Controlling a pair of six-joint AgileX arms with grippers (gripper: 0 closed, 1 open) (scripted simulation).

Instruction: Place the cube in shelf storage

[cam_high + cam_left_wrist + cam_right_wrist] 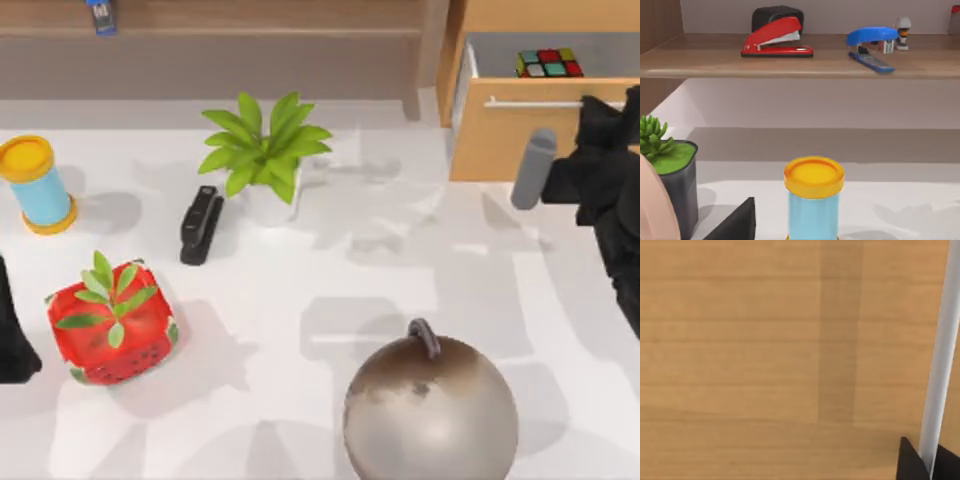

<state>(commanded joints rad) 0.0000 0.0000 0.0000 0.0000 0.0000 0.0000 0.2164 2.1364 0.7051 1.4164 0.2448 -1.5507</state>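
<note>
My right gripper (931,462) is at the cabinet (520,140) in the desk's (330,290) far right corner. It is closed on the silver handle (940,355): in the right wrist view a dark finger (912,462) presses against each side of the bar, with the drawer's wooden front behind it. From above, my right arm comes in from the right edge and meets the right end of the handle.

The drawer stands pulled out. The cube (548,63) lies inside it, toward the left, sitting flat with its red and green stickers facing up.

The shelf (250,20) runs along the back of the desk, left of the cabinet, and its upright panel stands just beside the cabinet's side. On the board, the left wrist view shows a red stapler (776,37), a blue stapler (872,42) and a small figure (902,32).

My left gripper (12,340) is parked at the left edge of the desk, just beside the strawberry block (110,325). I cannot tell how wide it is.

Also on the desk are a blue spool (38,185) with yellow caps at the left, a black stapler (200,225), a leafy plant (265,155) just beside it and a large metal ball (430,410) at the near edge.
</note>
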